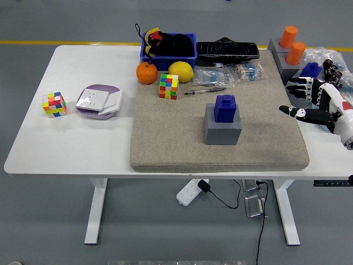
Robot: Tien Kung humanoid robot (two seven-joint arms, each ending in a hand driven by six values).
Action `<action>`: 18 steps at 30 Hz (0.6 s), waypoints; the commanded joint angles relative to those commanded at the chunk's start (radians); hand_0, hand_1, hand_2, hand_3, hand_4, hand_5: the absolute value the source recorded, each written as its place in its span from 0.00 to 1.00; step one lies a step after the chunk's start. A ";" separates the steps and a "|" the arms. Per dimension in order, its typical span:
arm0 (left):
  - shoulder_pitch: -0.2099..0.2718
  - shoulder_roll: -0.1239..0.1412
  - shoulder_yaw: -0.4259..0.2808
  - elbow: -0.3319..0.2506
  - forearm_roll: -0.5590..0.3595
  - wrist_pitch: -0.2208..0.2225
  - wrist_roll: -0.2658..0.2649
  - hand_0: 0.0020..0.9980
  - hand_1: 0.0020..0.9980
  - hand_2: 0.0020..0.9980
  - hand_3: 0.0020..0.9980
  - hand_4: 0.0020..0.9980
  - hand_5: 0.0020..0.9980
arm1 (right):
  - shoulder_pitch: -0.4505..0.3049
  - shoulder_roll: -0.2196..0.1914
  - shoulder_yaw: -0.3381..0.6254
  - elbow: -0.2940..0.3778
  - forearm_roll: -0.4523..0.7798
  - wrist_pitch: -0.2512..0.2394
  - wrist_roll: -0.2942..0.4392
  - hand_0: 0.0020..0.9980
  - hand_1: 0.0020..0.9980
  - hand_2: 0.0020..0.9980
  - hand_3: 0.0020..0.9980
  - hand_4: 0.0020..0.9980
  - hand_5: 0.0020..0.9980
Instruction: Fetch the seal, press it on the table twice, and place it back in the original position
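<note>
A blue seal [225, 107] stands upright on a grey block [222, 131] near the middle of the tan mat [176, 138]. My right hand [306, 102] hovers over the mat's right edge, well to the right of the seal, its fingers spread and holding nothing. The left arm is out of sight.
At the mat's far edge lie an orange [146, 73], a lemon [180, 72], a colour cube [169, 86], a pen [204, 91] and bagged items [249, 70]. A blue bin [169, 45] and black case [227, 50] stand behind. Orange cylinders [292, 43] on a grey stand sit far right. Left: another cube [54, 104], a purple-white box [99, 101].
</note>
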 joint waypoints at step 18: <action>-0.046 -0.022 0.082 0.015 -0.061 0.005 -0.001 0.83 0.82 0.79 0.82 0.75 0.42 | -0.078 0.065 -0.036 0.030 0.348 -0.083 0.008 0.72 0.55 0.51 0.58 0.89 0.22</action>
